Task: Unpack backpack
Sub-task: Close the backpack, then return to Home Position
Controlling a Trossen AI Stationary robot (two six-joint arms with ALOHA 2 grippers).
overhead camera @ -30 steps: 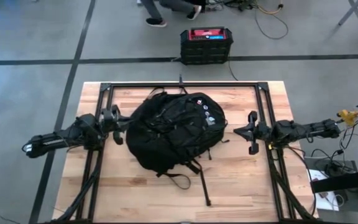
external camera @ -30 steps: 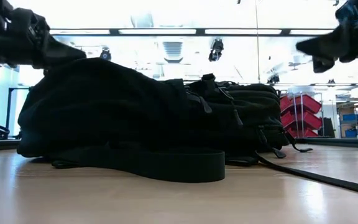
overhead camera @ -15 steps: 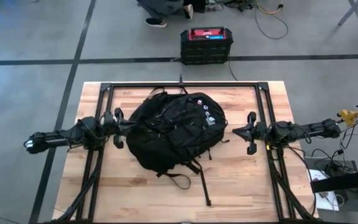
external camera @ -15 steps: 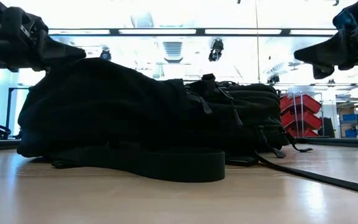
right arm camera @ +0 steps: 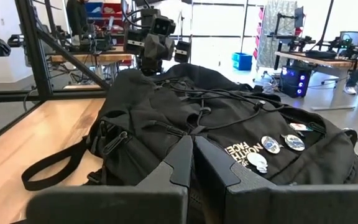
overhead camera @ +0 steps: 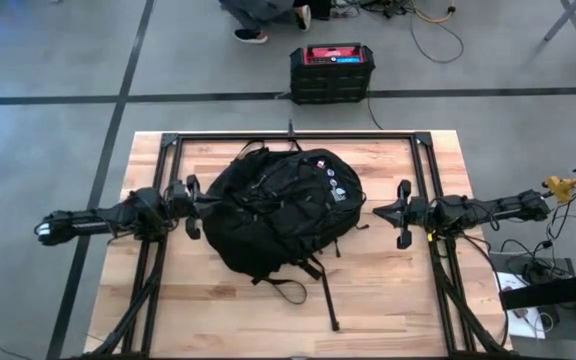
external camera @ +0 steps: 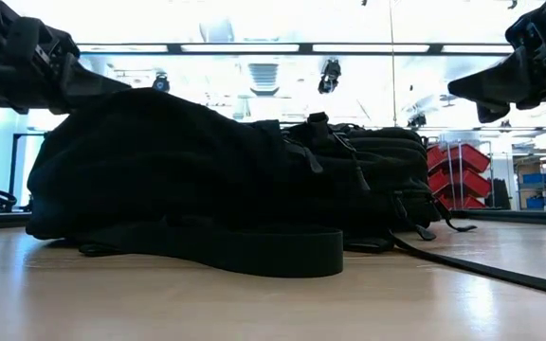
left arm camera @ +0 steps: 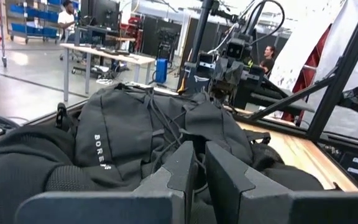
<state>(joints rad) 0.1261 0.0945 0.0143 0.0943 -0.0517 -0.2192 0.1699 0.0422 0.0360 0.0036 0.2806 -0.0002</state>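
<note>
The large black backpack (overhead camera: pixel 278 210) lies flat on the middle of the wooden table (overhead camera: pixel 398 290), with round patches (overhead camera: pixel 330 178) toward its far right. Its straps (overhead camera: pixel 320 285) trail toward the near edge. My left gripper (overhead camera: pixel 206 199) points level at the pack's left edge, with only a narrow slit between its fingers (left arm camera: pixel 185 163) and nothing in it. My right gripper (overhead camera: pixel 376 212) is shut and hangs level just off the pack's right side, holding nothing. In the low view both grippers (external camera: pixel 112 83) (external camera: pixel 463 87) hover at the height of the pack's top. My left gripper's fingertips stand right at the backpack's left edge (overhead camera: pixel 214 200); I cannot tell whether they touch it.
A black crate with a red top (overhead camera: pixel 332 72) stands on the floor beyond the far edge, and a person's feet (overhead camera: pixel 253 35) show behind it. Black frame rails (overhead camera: pixel 293 137) run along the table's far edge and sides. Bare wood (overhead camera: pixel 388 300) lies at the near right.
</note>
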